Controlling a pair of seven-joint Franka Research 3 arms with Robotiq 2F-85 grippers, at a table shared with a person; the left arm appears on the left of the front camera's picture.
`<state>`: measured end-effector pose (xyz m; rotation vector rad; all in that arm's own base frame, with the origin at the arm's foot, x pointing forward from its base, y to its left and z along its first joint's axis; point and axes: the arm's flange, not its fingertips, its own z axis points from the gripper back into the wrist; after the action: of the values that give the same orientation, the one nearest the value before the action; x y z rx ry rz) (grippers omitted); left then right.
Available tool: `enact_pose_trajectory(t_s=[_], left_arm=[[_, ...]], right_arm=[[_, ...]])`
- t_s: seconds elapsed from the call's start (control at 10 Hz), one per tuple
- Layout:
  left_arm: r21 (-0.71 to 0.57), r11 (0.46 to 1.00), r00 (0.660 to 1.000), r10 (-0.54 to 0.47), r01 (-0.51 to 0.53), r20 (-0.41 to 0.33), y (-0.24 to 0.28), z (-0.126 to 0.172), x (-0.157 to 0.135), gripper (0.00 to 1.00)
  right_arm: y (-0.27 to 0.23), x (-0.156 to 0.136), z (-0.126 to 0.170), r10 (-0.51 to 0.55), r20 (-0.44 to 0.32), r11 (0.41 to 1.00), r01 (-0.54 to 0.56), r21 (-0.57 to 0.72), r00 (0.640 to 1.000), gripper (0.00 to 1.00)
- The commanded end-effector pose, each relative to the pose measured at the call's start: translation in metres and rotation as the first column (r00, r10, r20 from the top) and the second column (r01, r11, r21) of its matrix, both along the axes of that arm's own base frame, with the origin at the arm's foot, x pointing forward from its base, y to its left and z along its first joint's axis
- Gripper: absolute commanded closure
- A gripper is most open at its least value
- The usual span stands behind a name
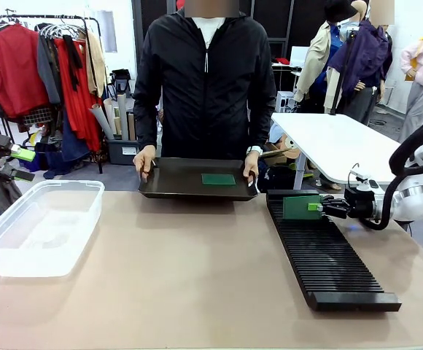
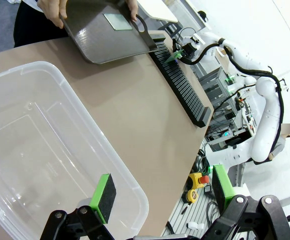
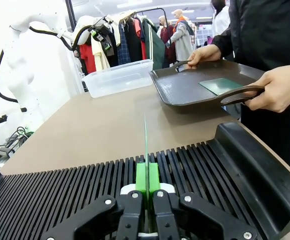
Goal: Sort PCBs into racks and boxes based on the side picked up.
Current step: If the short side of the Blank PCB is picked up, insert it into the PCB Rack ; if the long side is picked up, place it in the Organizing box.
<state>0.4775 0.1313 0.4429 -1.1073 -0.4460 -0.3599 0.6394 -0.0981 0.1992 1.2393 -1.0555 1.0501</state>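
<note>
Right gripper (image 1: 321, 207) pinching one PCB (image 1: 301, 208): board upright on edge between the pads, over the far-end ribs of the rack (image 1: 328, 255) directly beneath the fingertips. Cannot tell whether its lower edge sits in a slot. Beyond the fingertips, a person (image 1: 204, 80) grips a dark tray (image 1: 175, 189) by both handles, with a second PCB (image 1: 219, 179) flat on it. Left gripper (image 2: 162, 192) spread wide, nothing between the pads. Clear box (image 2: 85, 115) lies below and ahead of it.

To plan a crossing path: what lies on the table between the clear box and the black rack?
Nothing: the front view shows bare table between the box and the rack.
</note>
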Motion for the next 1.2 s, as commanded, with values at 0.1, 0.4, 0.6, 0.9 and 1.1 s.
enact_pose_trajectory(t_s=[0.1, 0.4, 0.6, 0.9, 1.1], left_arm=[[0.003, 1.0, 1.0, 0.004, -0.004, -0.001, -0.001, 0.002, -0.001, 0.0], [0.003, 1.0, 1.0, 0.004, -0.004, -0.001, -0.001, 0.002, -0.001, 0.0], [0.003, 1.0, 1.0, 0.004, -0.004, -0.001, -0.001, 0.002, -0.001, 0.0], [0.003, 1.0, 1.0, 0.004, -0.004, -0.001, -0.001, 0.002, -0.001, 0.0], [0.003, 1.0, 1.0, 0.004, -0.004, -0.001, -0.001, 0.002, -0.001, 0.0]], right_arm=[[0.002, -0.001, -0.013, 0.006, 0.013, 0.999, -0.006, -0.045, 1.0, 1.0], [-0.002, -0.003, -0.011, 0.006, 0.008, 0.999, -0.005, -0.048, 1.0, 0.48], [-0.003, -0.005, -0.008, 0.011, 0.008, 0.999, -0.01, -0.04, 1.0, 0.09], [-0.005, -0.007, -0.002, 0.011, 0.01, 0.999, -0.011, -0.035, 1.0, 0.0], [-0.011, -0.008, 0.003, 0.002, 0.0, 0.999, -0.002, -0.047, 1.0, 0.0]])
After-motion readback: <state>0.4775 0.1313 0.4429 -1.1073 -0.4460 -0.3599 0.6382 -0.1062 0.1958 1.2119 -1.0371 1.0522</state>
